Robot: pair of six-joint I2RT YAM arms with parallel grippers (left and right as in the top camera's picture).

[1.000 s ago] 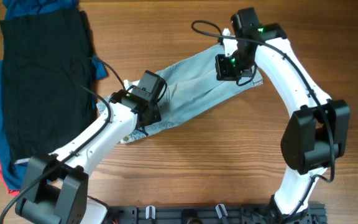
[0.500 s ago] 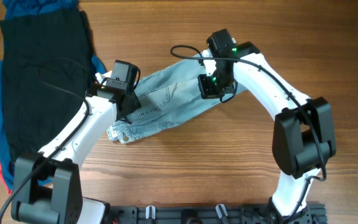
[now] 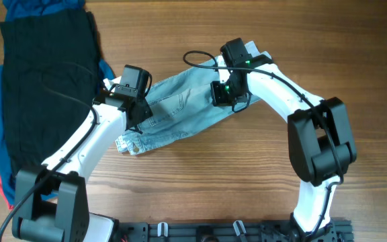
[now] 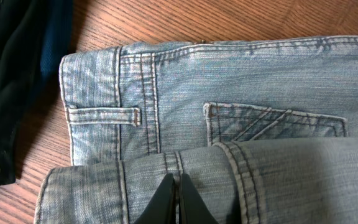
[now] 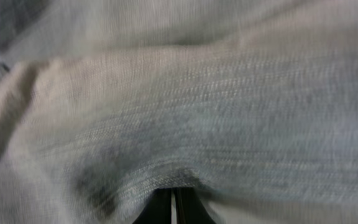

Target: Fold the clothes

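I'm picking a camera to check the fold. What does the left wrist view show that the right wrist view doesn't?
Only the left wrist view: the belt loop, back pocket, a dark garment and bare table. Only the right wrist view: a blurred, frame-filling close-up of creased denim. Both: the pale blue jeans, with the left claw or right claw shut on them at the bottom edge.

The light-blue denim jeans (image 3: 180, 114) lie slantwise on the brown wooden table (image 3: 247, 181), with the left gripper (image 3: 138, 111) near their left end and the right gripper (image 3: 224, 94) near their right. A black garment (image 3: 42, 81) lies beside them.
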